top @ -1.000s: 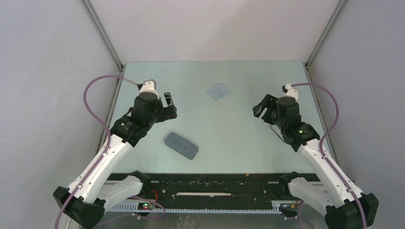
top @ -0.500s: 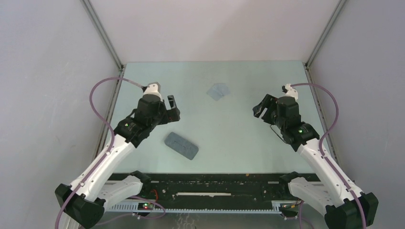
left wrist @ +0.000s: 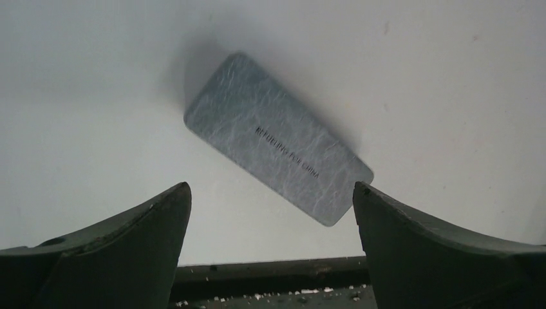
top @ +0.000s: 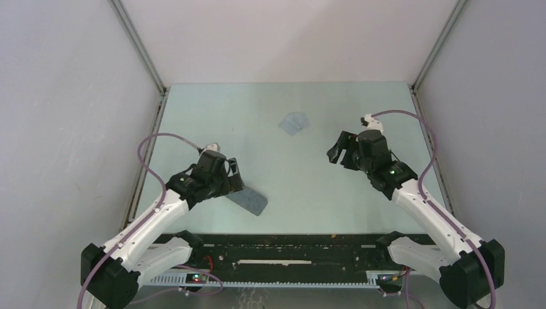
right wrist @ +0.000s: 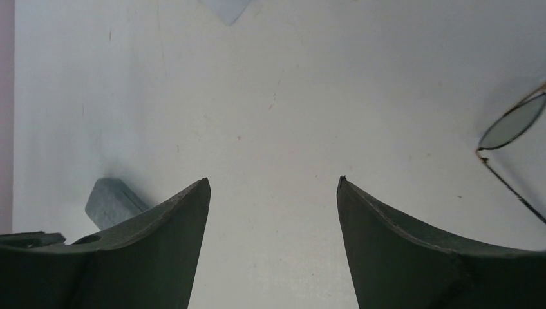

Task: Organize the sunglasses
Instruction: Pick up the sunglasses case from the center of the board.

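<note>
left gripper [top: 235,179]: jaws spread wide, holding nothing; it hangs low over the left end of the case, and in the wrist view [left wrist: 270,193] the case lies ahead between the two fingers with neither touching it
right gripper [top: 337,152]: jaws parted, holding nothing; over the right half of the table, with bare table between its fingers in the wrist view [right wrist: 273,180]
count: two grippers, one pair of sunglasses, one case, one cloth
sunglasses [right wrist: 512,129]: on the table at the right edge of the right wrist view, well to the right of that gripper's fingers; one round tinted lens and one thin wire arm show, the rest is cut off; the top view does not show them, so i cannot place them against the table's edges
case [top: 252,201]: slate-grey, oblong with rounded corners, lying flat and askew near the near edge, left of the middle; a line of small print runs along its top, too small to read [left wrist: 277,164]; one end of it shows in the right wrist view [right wrist: 109,199]
case contents: shut, so i cannot tell
cloth [top: 294,122]: pale bluish, translucent, flat toward the far edge, about midway between left and right edges, well apart from the case
table [top: 290,96]: pale, matt, lightly scuffed, with a black rail [top: 290,248] along the near edge
room: plain pale walls on three sides, metal posts at the far corners
</note>
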Available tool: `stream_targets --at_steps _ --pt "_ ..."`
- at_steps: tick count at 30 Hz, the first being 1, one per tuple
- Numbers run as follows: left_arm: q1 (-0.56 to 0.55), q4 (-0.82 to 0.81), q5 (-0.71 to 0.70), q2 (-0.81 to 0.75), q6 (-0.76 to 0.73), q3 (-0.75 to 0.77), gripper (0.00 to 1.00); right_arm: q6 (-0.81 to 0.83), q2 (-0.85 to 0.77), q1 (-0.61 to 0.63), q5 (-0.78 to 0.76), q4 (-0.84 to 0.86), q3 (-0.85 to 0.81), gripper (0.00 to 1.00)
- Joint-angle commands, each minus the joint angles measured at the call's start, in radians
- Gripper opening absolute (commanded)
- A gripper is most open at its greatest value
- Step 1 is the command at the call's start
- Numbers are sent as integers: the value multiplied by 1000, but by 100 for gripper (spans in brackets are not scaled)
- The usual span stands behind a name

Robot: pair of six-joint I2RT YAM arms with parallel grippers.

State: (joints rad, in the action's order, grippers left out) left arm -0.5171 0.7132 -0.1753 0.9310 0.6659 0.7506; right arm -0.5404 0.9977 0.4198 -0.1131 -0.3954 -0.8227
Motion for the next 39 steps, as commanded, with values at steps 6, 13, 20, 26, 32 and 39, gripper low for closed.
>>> stream_targets --at_steps 6,13,20,26,32,39 --pt "-8 59 20 98 335 -34 100 1 81 102 28 62 -20 85" --pt "-22 36 58 239 411 -2 100 26 92 108 24 35 -35 87" --pt "-33 -70 83 308 400 7 100 29 91 109 26 19 -35 88" --pt "-72 -127 107 422 350 78 100 28 101 108 32 22 -35 88" --pt "-101 -133 131 535 295 175 100 16 107 109 23 17 -35 88" --pt "-147 -130 197 660 161 342 100 24 117 105 51 33 -35 88"
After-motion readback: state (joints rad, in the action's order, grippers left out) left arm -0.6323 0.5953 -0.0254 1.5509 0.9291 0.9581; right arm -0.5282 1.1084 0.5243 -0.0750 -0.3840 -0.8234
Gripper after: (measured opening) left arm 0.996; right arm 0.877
